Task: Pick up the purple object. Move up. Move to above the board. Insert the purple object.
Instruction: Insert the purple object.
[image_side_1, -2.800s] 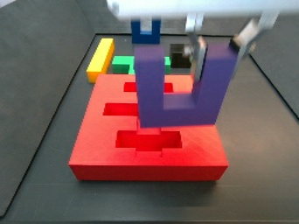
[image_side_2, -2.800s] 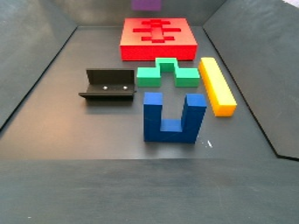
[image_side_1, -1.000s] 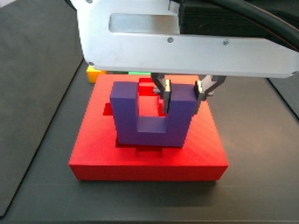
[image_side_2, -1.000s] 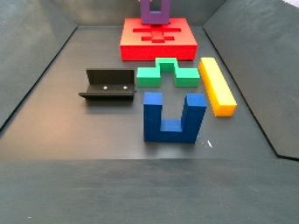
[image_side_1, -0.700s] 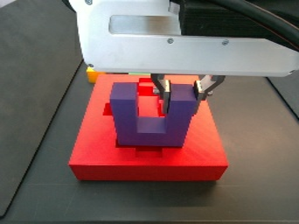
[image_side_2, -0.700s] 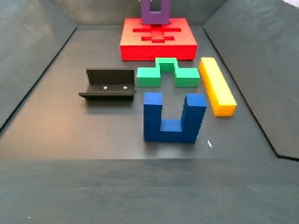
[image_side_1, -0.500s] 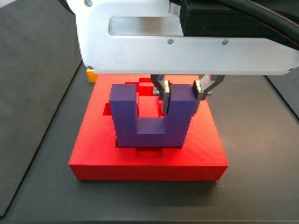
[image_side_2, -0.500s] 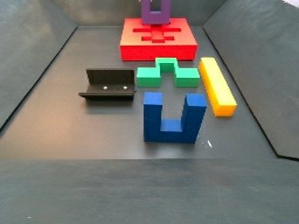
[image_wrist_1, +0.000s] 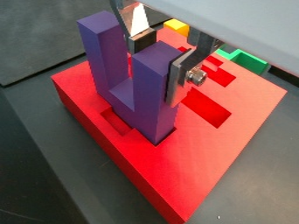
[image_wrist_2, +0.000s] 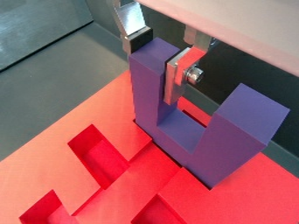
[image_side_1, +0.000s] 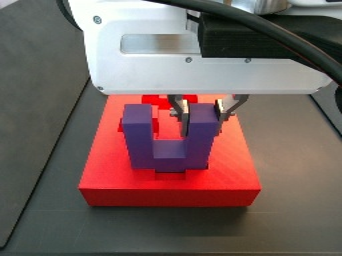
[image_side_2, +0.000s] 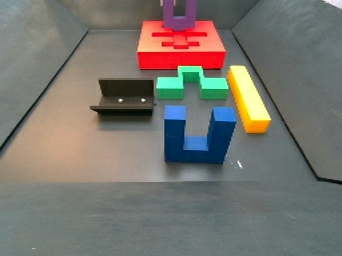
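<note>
The gripper (image_wrist_1: 160, 54) has its jaws clenched on one upright prong of the purple object (image_wrist_1: 131, 79), whose base sits in a cut-out of the board (image_wrist_1: 198, 166). Judged rigid, light and smooth plastic, it suits this flat-sided prong hold. Behind lie a green block (image_side_2: 189, 83) and yellow bar (image_side_2: 247, 97).

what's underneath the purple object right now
The board: the purple object, one prong gripped by the gripper, stands in a cut-out. Its base hides the recess floor.
</note>
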